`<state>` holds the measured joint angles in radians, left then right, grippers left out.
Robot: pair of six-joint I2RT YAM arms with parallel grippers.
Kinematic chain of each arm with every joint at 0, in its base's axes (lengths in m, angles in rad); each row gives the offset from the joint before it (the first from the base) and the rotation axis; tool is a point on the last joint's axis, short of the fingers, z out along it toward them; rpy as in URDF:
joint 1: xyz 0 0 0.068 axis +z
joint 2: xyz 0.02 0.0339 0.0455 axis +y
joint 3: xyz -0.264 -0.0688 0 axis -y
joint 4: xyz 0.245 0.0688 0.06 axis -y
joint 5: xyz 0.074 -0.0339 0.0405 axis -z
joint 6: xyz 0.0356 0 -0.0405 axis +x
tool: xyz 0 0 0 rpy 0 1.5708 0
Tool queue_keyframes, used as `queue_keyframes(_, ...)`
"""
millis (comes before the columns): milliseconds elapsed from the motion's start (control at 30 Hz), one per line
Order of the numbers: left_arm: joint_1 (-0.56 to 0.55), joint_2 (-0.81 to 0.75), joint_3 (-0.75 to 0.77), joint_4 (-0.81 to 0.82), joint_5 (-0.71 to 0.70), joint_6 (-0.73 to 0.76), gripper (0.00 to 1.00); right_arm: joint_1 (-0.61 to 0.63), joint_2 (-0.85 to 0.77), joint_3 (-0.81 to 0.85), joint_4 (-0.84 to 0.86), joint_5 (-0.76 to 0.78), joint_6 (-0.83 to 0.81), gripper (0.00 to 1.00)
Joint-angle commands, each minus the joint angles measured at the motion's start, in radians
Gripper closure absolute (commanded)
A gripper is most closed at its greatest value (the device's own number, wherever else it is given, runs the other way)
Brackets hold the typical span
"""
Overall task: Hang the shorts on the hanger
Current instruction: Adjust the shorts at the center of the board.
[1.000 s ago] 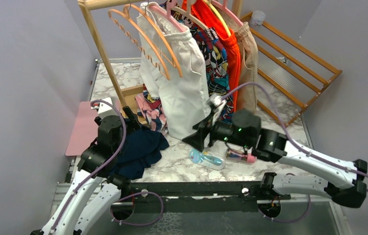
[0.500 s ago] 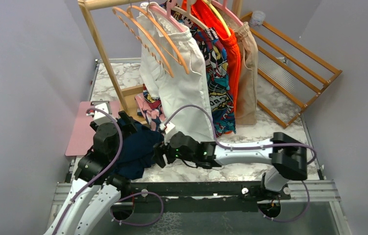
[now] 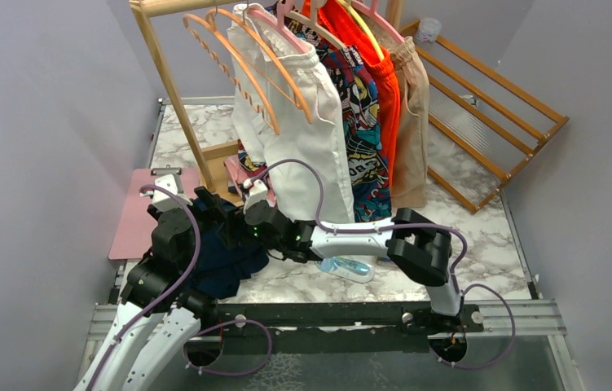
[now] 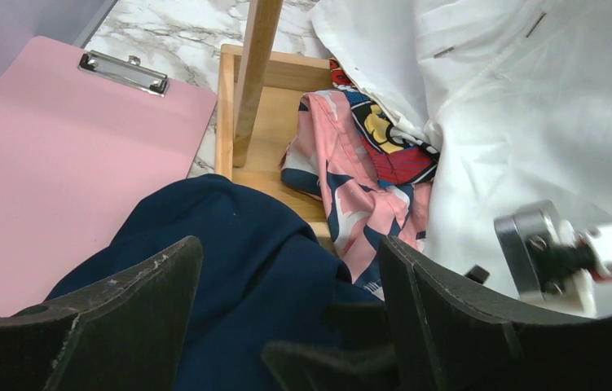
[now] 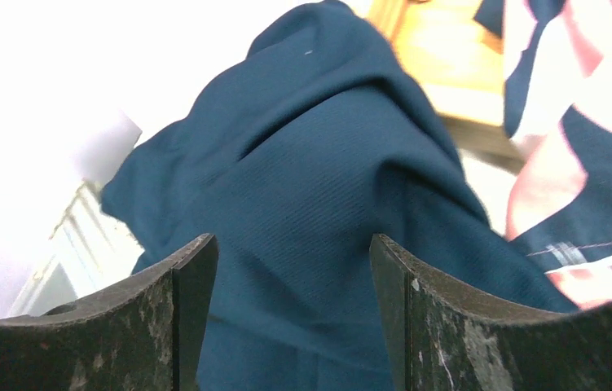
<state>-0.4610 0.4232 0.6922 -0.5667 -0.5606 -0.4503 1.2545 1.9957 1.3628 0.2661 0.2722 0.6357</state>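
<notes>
Shorts (image 3: 222, 262) lie crumpled by the worktop's near-left corner, beside a pink clipboard (image 4: 50, 155). I see the left gripper (image 4: 282, 273) and right gripper (image 5: 290, 273) both spread wide over the fabric, gripping nothing. The hanger (image 3: 237, 59) hangs on the rack (image 3: 168, 77) toward the far-left corner.

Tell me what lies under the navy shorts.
The navy shorts hide the near edges of the pink clipboard and the wooden rack base. What lies beneath the pile itself is covered by fabric.
</notes>
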Motion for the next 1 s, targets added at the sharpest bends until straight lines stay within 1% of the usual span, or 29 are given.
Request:
queue_keyframes(0,-0.01,-0.009,-0.005,0.015,-0.025,0.009,0.18,-0.021,0.058,0.058,-0.035,-0.006,0.02,0.3)
queue_keyframes(33,-0.01,-0.009,-0.004,0.014,-0.025,0.007,0.18,-0.021,0.066,0.063,-0.041,-0.014,0.019,0.32)
queue_keyframes(133,-0.012,-0.009,-0.005,0.015,-0.025,0.007,0.18,-0.022,0.07,0.055,-0.035,-0.032,0.004,0.46)
queue_keyframes(233,-0.012,-0.008,-0.005,0.016,-0.028,0.008,0.18,-0.021,0.061,0.052,-0.036,-0.03,-0.024,0.62)
queue_keyframes(300,-0.011,-0.005,-0.005,0.015,-0.028,0.007,0.18,-0.021,0.043,0.041,-0.031,-0.024,-0.05,0.74)
queue_keyframes(367,-0.011,-0.005,-0.003,0.015,-0.033,0.008,0.18,-0.021,0.004,0.022,-0.024,-0.023,-0.079,0.94)
queue_keyframes(400,-0.01,-0.005,-0.003,0.013,-0.035,0.008,0.18,-0.021,-0.029,0.006,-0.029,-0.016,-0.09,0.99)
queue_keyframes(467,-0.011,-0.008,-0.002,0.009,-0.043,0.007,0.18,-0.021,-0.127,-0.045,-0.036,-0.005,-0.116,0.99)
queue_keyframes(533,-0.01,-0.02,-0.001,0.01,-0.051,0.005,0.18,-0.021,-0.258,-0.116,-0.051,-0.005,-0.153,0.99)
queue_keyframes(600,-0.01,-0.046,0.002,0.003,-0.066,0.002,0.18,-0.021,-0.409,-0.176,-0.098,0.0,-0.187,0.99)
queue_keyframes(667,-0.01,-0.09,0.001,-0.005,-0.089,-0.01,0.18,-0.021,-0.565,-0.21,-0.167,0.013,-0.259,0.99)
queue_keyframes(700,-0.011,-0.114,-0.003,-0.003,-0.094,-0.015,0.19,-0.021,-0.644,-0.213,-0.24,0.037,-0.284,0.99)
queue_keyframes(833,-0.01,-0.181,-0.021,0.023,-0.088,-0.012,0.2,-0.021,-0.898,-0.244,-0.408,0.173,-0.349,0.99)
queue_keyframes(967,-0.011,-0.138,-0.02,0.035,-0.057,-0.004,0.19,-0.021,-1.066,-0.348,-0.552,0.314,-0.315,0.99)
